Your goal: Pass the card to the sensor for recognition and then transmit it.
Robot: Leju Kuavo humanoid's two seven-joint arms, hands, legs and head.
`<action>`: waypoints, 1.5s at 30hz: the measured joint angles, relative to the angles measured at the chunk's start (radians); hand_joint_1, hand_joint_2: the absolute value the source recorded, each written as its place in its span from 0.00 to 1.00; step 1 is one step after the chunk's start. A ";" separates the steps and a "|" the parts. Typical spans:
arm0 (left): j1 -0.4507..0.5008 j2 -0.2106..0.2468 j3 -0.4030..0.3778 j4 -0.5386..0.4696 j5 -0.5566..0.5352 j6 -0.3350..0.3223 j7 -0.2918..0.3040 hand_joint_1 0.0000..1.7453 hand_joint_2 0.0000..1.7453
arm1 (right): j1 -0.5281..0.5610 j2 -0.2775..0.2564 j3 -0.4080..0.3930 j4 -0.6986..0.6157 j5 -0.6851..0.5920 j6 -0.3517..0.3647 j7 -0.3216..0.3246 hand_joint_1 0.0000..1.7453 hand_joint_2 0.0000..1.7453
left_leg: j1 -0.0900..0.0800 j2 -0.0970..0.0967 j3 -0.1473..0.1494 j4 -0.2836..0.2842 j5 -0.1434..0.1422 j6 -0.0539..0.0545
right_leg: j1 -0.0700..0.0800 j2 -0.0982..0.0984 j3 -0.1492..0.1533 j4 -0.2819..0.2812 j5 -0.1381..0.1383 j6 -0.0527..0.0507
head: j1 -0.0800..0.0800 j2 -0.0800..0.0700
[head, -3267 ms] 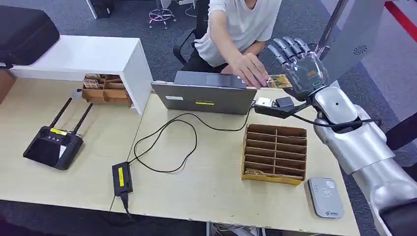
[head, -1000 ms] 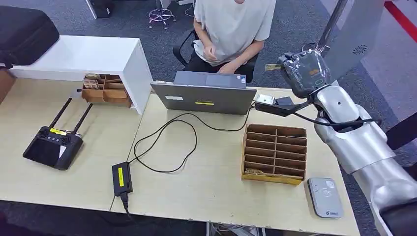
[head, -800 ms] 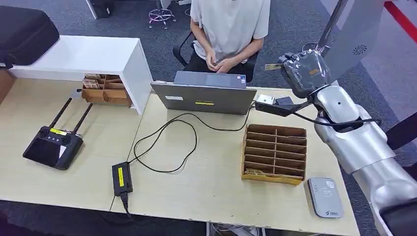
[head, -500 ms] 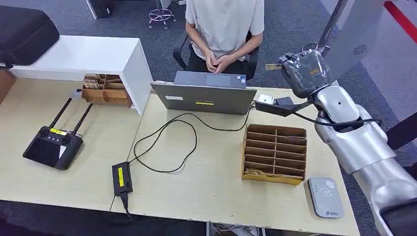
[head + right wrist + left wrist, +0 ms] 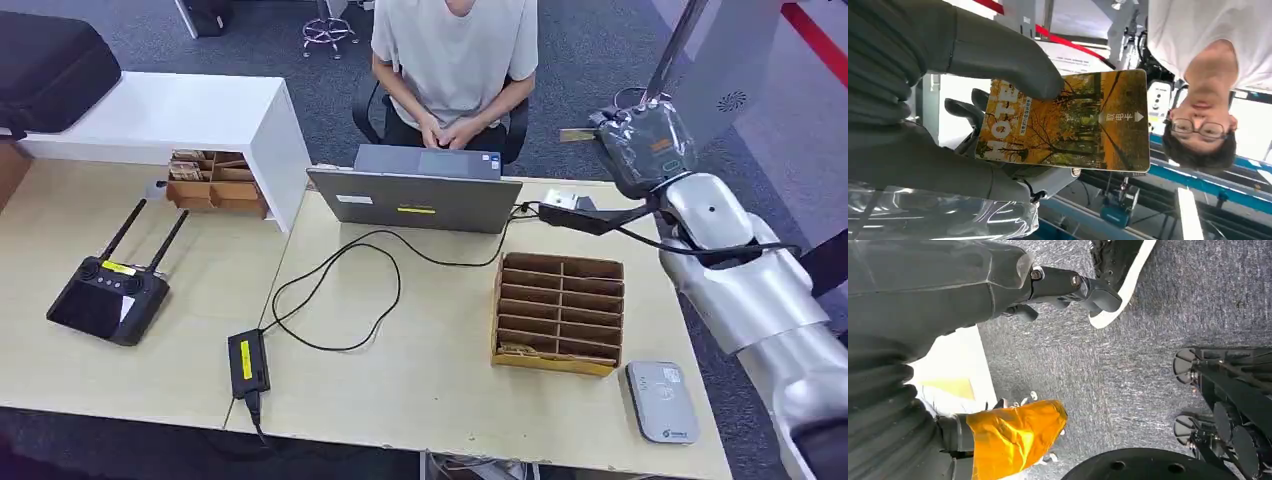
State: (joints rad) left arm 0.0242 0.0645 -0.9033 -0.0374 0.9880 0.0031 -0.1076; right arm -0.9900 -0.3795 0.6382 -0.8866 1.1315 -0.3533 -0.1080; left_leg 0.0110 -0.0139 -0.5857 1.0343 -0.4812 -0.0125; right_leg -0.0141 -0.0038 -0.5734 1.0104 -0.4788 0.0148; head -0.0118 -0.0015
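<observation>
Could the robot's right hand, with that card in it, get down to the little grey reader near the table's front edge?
Probably yes. The right hand grips the card up past the table's far edge, and the grey reader lies flat beside that same arm. The cardboard organizer sits to one side, not over it.

Glossy printed card (image 5: 1073, 122); matt pale wood-look table (image 5: 420, 370); cardboard organizer (image 5: 558, 312); smooth silver metal arm (image 5: 745, 280).

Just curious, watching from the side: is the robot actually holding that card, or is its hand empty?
Holding it. The right hand grips the card, its thumb pressed on the printed face.
</observation>
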 joint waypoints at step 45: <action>0.019 -0.031 0.000 0.003 0.051 0.000 -0.024 0.00 1.00 | 0.175 -0.465 -0.148 -0.322 -0.112 0.238 0.045 0.99 1.00 | 0.000 0.000 -0.001 0.000 -0.001 0.001 | -0.001 -0.001 -0.001 -0.001 0.000 0.000 | 0.000 0.000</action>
State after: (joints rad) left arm 0.0436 0.0339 -0.9033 -0.0340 1.0395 0.0031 -0.1320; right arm -0.8151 -0.8449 0.4906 -1.2084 1.0197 -0.1153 -0.0630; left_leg 0.0105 -0.0143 -0.5867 1.0347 -0.4820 -0.0114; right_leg -0.0146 -0.0044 -0.5740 1.0098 -0.4788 0.0150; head -0.0122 -0.0015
